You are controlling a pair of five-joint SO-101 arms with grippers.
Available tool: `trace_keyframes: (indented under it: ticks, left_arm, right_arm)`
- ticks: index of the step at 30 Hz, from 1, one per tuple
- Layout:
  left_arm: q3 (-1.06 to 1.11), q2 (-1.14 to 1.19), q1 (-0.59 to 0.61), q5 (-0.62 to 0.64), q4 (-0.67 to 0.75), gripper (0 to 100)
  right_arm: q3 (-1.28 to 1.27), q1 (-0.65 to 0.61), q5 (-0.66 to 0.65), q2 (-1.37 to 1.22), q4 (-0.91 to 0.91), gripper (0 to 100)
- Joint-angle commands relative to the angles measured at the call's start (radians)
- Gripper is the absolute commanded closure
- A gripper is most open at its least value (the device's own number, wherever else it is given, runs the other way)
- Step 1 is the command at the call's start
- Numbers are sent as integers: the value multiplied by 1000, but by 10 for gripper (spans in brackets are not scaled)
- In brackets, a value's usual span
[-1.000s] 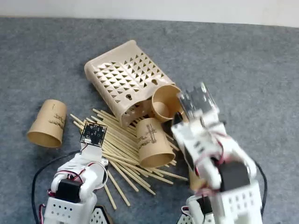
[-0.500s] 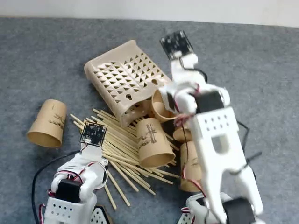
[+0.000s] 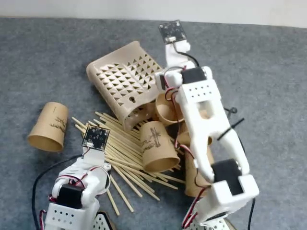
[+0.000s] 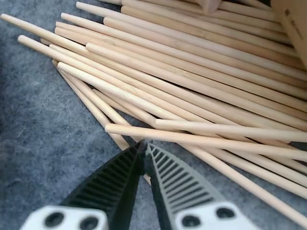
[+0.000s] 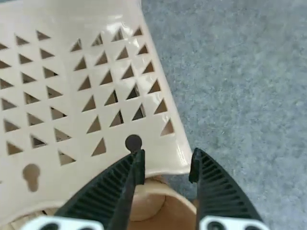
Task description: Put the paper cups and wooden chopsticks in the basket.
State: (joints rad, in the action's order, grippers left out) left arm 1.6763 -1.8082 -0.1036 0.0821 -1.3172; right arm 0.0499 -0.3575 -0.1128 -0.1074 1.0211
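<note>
One gripper (image 5: 165, 165) — the right — gapes at the basket (image 5: 69, 100) rim.

Right arm (image 3: 204, 112) half hides a cup (image 3: 191, 184)

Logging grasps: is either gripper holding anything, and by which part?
Nothing is held. The left gripper is shut empty by the chopsticks; the right gripper is open at the basket rim.

Cream basket (image 3: 125, 79) (triangle cut-outs all over); tan paper cups (image 3: 48, 126), dark markings, seemingly sketched sprigs; pale wooden chopsticks (image 4: 192, 72); grey table surface (image 3: 259, 72).
</note>
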Motion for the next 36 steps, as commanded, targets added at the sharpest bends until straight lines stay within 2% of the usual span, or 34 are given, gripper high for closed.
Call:
trace_keyframes:
  ticks: [1,11,19,24,36]
  left_arm:
    - [19,-10,-12,6,-5,994]
    - [19,-10,-12,6,-5,994]
    - [19,-10,-12,6,-5,994]
    - [19,-10,-12,6,-5,994]
    - [19,-10,-12,6,-5,994]
  right_arm:
    - [58,-5,2,-1,28,835]
    - [61,-1,-3,2,325,835]
    - [61,-5,-155,2,421,835]
    - [61,13,-169,2,380,834]
    - [44,35,-169,-35,64,832]
